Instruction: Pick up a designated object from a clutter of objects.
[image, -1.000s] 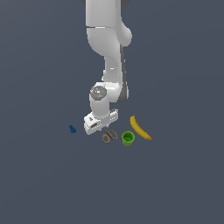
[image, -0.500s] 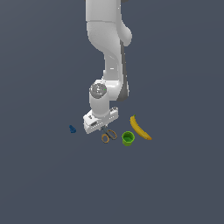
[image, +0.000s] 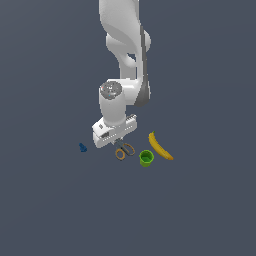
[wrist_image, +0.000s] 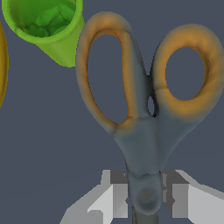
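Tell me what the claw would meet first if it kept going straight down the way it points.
Most likely the scissors: the claw straddles their pivot end, one finger on each side. Past them lies only the grey floor. Whether the fingers already touch them is unclear.

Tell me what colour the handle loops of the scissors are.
Orange-tan, fading to grey near the pivot; the scissors show best in the wrist view.
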